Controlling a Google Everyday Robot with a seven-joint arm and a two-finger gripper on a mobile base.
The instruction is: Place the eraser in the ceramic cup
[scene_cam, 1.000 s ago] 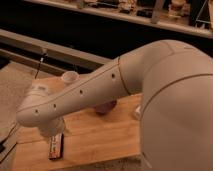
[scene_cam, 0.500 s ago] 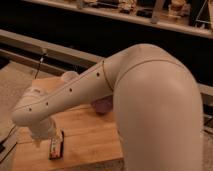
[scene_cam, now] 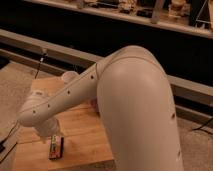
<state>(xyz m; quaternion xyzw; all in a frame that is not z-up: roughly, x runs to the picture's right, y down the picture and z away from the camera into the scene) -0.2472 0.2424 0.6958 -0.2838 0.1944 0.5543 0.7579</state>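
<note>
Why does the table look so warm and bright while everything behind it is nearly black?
Camera view: warm light falls on the wooden table and the pale arm, leaving the background behind the rail dark. Camera view, lower left: the gripper, just above the eraser, sits in the arm's own shade.

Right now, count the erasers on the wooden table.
1. The eraser lies flat near the table's front edge, just below the gripper. The arm covers much of the table, so more could be hidden.
</note>
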